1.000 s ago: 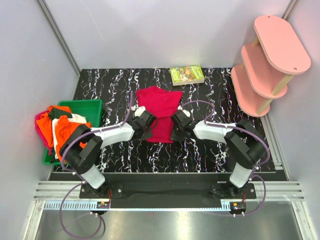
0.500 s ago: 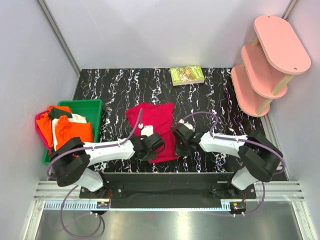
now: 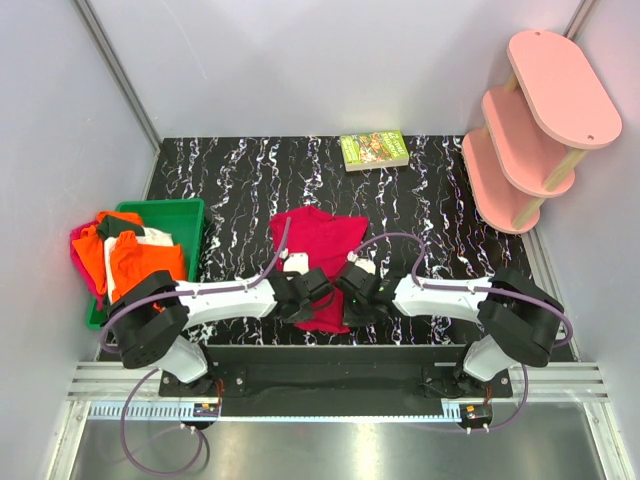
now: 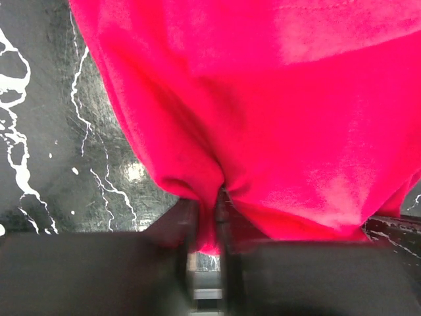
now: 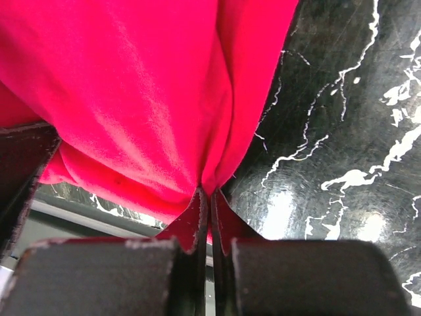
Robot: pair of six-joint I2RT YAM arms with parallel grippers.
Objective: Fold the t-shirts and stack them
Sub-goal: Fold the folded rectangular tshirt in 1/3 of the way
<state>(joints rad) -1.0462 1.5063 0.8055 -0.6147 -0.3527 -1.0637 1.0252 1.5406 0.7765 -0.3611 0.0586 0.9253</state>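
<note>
Crimson-red t-shirt (image 3: 320, 245) seen from above: it lies partly spread on the black marbled table (image 3: 450, 200), at the front middle. Its near edge is bunched between the two arms. The left gripper (image 3: 308, 297) and right gripper (image 3: 352, 297) meet that edge side by side. More t-shirts (image 3: 135, 258), orange and white, are heaped in a green bin (image 3: 165, 207) well off to the left.

Left wrist view: a fold of the red cloth (image 4: 263, 99) runs down into the left gripper (image 4: 205, 214). The jaws are nearly together and appear to be pinching it.

Right wrist view: the right gripper (image 5: 205, 201) is closed tight on a gathered pleat of the shirt (image 5: 131, 99), which fans out above it.

The cloth looks light, limp and easily creased. It will probably sag wherever it is unsupported, so the corners of the hem or the shoulders seem the best places to hold it.
</note>
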